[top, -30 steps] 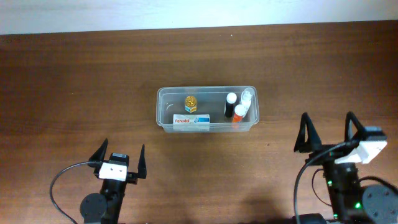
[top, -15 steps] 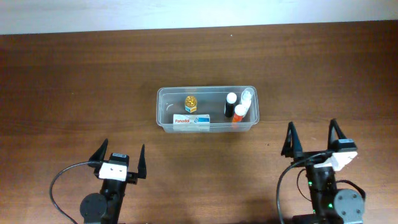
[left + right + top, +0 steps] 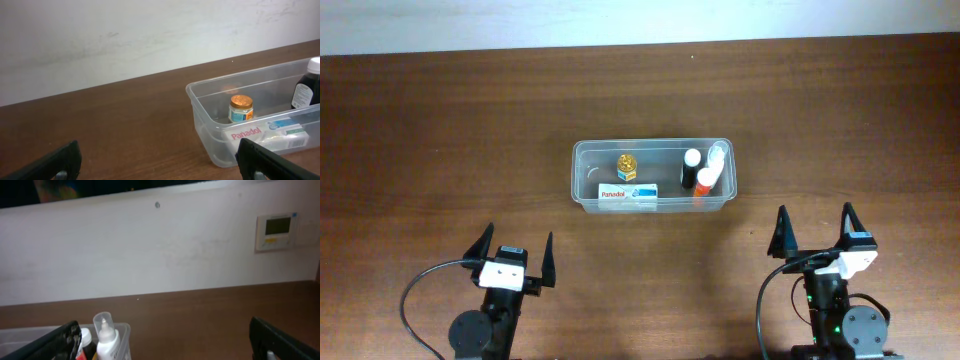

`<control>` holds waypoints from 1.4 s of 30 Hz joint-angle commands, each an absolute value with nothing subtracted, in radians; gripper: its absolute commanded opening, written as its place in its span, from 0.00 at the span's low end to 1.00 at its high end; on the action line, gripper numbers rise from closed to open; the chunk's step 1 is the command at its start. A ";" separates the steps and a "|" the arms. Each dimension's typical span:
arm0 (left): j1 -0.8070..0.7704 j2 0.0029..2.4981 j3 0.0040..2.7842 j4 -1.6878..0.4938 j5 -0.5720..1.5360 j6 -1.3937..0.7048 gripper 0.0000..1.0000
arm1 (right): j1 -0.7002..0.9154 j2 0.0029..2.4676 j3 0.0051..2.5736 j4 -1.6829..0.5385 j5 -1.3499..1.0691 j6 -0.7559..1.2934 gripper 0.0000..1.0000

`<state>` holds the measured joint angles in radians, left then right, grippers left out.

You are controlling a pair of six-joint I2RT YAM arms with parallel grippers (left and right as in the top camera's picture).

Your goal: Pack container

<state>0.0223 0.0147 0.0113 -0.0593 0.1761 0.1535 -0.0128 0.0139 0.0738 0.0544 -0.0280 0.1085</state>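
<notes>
Container (image 3: 582, 178) lies ahead of left gripper (image 3: 517, 243) and right gripper (image 3: 815, 226), both wide open, empty.

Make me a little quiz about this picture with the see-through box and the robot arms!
1. True or false: the white cardboard Panadol box lies inside the clear plastic rectangular tub.
2. What do the left gripper and the right gripper hold? A a bottle, B the box, C nothing.
3. How many bottles stand at the tub's right end?
Key: 1 true; 2 C; 3 three: the dark white-capped bottle, the orange white-capped bottle, the white clear-capped bottle.
</notes>
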 commanded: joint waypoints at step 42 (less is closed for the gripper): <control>0.027 0.006 0.009 -0.065 0.176 0.148 1.00 | -0.020 0.003 0.006 -0.075 -0.049 -0.100 0.98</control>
<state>0.0223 0.0147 0.0113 -0.0593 0.1761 0.1535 -0.0135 0.0139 0.0105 -0.0711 -0.0292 -0.0902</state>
